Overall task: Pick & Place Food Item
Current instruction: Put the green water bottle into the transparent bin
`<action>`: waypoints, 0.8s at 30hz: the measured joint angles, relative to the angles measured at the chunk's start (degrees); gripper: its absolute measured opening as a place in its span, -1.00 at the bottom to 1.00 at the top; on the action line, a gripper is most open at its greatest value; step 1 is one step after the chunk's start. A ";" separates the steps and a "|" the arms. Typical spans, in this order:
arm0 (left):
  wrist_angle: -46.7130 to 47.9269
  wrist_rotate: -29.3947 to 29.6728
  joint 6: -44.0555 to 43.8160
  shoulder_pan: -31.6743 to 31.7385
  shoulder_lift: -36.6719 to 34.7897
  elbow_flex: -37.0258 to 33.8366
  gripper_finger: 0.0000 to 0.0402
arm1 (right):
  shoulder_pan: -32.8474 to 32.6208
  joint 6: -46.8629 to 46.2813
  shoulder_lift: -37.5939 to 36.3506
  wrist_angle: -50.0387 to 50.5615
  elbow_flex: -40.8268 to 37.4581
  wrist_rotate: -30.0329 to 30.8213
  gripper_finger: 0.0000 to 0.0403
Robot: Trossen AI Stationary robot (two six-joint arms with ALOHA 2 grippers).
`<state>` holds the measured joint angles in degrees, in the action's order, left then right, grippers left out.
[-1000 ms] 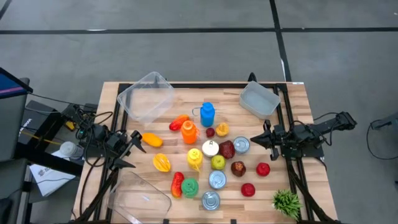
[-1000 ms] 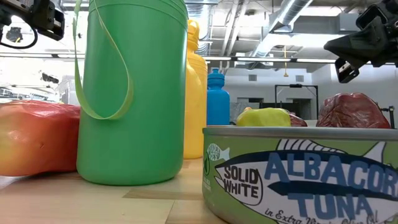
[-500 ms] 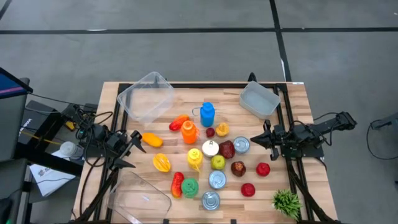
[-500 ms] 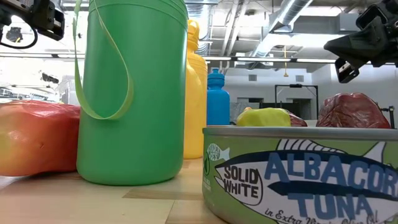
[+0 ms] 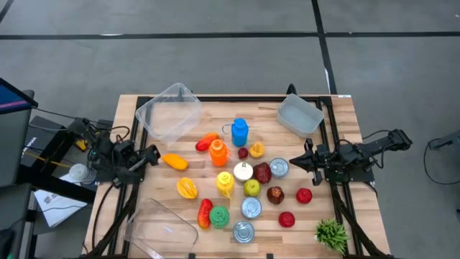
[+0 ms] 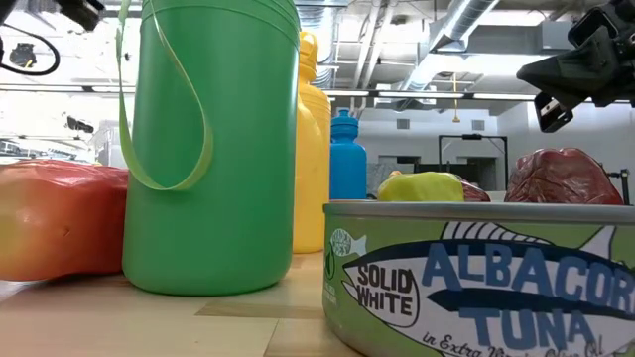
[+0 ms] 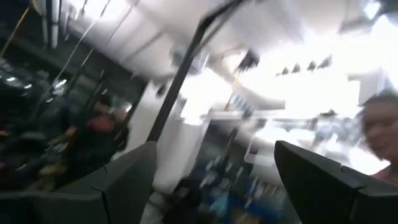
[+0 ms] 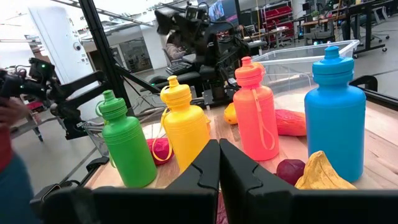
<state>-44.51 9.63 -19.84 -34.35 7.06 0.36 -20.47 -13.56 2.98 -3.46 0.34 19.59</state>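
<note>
Left gripper [image 5: 149,154]: jaws wide, empty, near the bench's [image 5: 338,115] left edge, just beside an orange food item [image 5: 175,161]. Right gripper [image 5: 296,161]: jaws pressed together, empty, toward the right edge beside a silver can [image 5: 279,167]. Remaining bottles, fruit and cans cluster mid-bench.

A: Where do things sit around the blue bottle [image 5: 239,132]?

B: In the high view, one clear tub [image 5: 169,111] lies to its left, toward the table's far edge, and a smaller tub [image 5: 300,115] to its right. The bottles, cans and fruit cluster on its near side.

A: And beyond those?

B: A third clear tub [image 5: 161,229] sits at the near left corner, a small plant [image 5: 331,234] at the near right corner.
</note>
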 joint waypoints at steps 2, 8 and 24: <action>-5.61 0.15 -0.76 0.00 1.18 0.00 0.57 | -0.02 0.00 0.00 0.00 0.02 -0.02 -1.00; -25.28 4.49 9.07 -0.01 5.65 -0.01 0.57 | -0.01 -0.01 0.00 0.00 0.00 0.00 -1.00; -30.48 28.43 13.60 0.00 32.58 19.04 0.57 | 0.02 6.49 0.02 0.00 0.02 0.12 -1.00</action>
<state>-74.99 38.06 -6.25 -34.35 39.64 19.40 -20.45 -7.07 3.01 -3.46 0.36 19.71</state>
